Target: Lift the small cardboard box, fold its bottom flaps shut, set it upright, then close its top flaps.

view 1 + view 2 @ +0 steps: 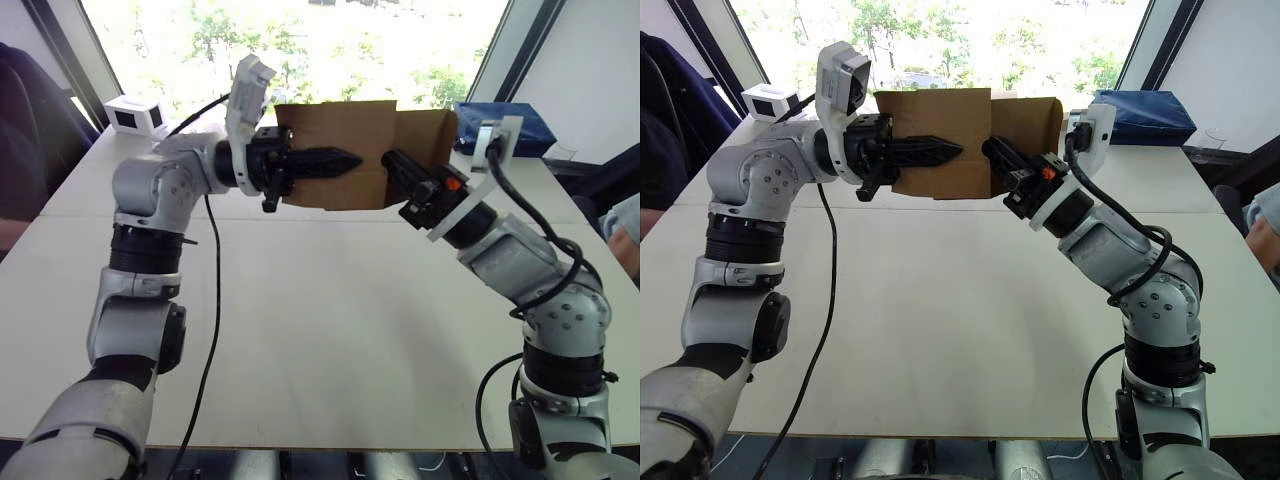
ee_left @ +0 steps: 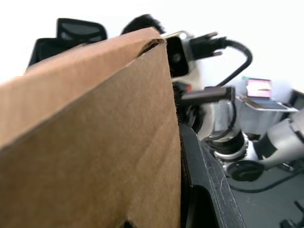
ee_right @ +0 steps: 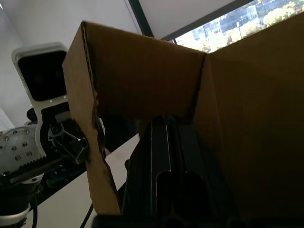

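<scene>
The small cardboard box [image 1: 335, 125] hangs in the air above the far half of the table, held between my two arms. My left gripper [image 1: 345, 160] reaches across its front wall from the left and is shut on that wall; one black finger [image 2: 204, 175] lies against the cardboard. A brown flap [image 1: 428, 135] sticks out on the box's right side. My right gripper [image 1: 392, 160] comes from the right into the corner between wall and flap, its fingers [image 3: 166, 161] together with nothing between them. I cannot tell bottom flaps from top flaps here.
The white table [image 1: 330, 320] lies below the box. A white box with a dark window [image 1: 135, 115] stands at the far left corner, and a blue package [image 1: 510, 125] at the far right. A person's arm [image 1: 625, 230] shows at the right edge.
</scene>
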You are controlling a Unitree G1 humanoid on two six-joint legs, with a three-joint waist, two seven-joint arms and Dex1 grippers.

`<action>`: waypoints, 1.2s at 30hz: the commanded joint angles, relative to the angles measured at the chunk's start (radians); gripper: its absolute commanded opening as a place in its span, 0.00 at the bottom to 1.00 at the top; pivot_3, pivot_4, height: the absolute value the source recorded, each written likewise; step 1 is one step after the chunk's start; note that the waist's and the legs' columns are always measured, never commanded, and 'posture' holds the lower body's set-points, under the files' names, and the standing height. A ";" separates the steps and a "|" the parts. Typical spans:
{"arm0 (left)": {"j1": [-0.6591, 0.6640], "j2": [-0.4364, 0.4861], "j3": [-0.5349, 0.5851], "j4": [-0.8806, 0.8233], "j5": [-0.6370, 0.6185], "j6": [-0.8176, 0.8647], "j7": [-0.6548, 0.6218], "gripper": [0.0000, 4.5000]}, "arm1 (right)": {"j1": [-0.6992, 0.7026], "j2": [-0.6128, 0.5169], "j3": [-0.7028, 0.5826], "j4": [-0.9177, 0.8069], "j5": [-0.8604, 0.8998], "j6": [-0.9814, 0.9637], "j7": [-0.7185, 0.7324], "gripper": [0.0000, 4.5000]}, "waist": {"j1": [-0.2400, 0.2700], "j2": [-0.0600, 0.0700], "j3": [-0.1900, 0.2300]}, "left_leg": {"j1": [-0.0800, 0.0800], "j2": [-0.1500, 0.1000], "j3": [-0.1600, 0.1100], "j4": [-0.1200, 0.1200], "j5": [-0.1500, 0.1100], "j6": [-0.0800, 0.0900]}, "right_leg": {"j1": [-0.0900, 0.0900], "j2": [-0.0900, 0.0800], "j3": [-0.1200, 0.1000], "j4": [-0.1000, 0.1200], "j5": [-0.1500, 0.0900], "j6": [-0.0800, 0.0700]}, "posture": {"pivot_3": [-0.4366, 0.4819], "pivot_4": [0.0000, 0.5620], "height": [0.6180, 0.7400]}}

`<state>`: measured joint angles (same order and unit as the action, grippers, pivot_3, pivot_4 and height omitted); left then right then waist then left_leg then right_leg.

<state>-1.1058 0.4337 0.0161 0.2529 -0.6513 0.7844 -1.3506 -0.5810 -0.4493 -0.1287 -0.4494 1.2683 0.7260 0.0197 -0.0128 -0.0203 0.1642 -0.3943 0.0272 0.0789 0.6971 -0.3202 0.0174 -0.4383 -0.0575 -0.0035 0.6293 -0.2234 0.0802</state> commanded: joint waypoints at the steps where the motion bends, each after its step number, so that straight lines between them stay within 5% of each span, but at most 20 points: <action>1: -0.006 -0.002 -0.006 -0.035 -0.004 -0.019 0.008 0.00 | -0.012 0.016 -0.007 -0.031 0.004 -0.005 0.010 0.02 | 0.000 0.000 0.000 | 0.000 0.000 0.000 0.000 0.000 0.000 | 0.000 0.000 0.000 0.000 0.000 0.000 | 0.48 0.27 1.00; 14: -0.021 -0.015 -0.027 0.023 0.058 -0.110 0.042 0.00 | 0.043 -0.105 -0.057 -0.113 0.075 0.064 0.069 0.02 | 0.001 0.000 0.000 | -0.001 0.000 0.000 0.000 0.000 0.000 | -0.001 0.000 0.000 0.000 0.000 0.000 | 0.48 0.27 1.00; 23: -0.033 -0.001 -0.027 0.052 0.065 -0.129 0.027 0.00 | 0.188 -0.308 -0.213 -0.186 0.272 0.091 0.085 0.02 | 0.002 0.000 0.000 | -0.001 0.000 0.000 0.000 0.000 0.000 | -0.001 0.000 0.000 -0.001 0.000 0.000 | 0.48 0.27 1.00; 27: -0.045 -0.002 -0.024 0.071 0.071 -0.143 0.024 0.00 | 0.355 -0.380 -0.296 -0.215 0.288 0.112 0.108 0.02 | 0.007 -0.001 0.000 | -0.001 0.000 -0.001 0.000 0.000 0.000 | 0.000 0.000 0.000 -0.001 0.000 0.000 | 0.48 0.27 1.00; 36: -0.060 -0.011 -0.027 0.069 0.061 -0.138 0.009 0.00 | 0.367 -0.327 -0.210 -0.183 0.136 0.038 0.102 0.02 | 0.001 -0.001 0.000 | -0.001 0.000 0.000 0.000 0.000 0.000 | -0.001 0.001 0.001 -0.001 -0.001 0.001 | 0.48 0.27 1.00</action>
<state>-1.1426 0.4184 -0.0228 0.3485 -0.5783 0.6492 -1.3339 -0.1862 -0.7879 -0.3417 -0.6270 1.4335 0.7964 0.1215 -0.0116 -0.0211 0.1647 -0.3951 0.0274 0.0787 0.6971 -0.3203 0.0175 -0.4388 -0.0561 -0.0028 0.6285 -0.2242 0.0810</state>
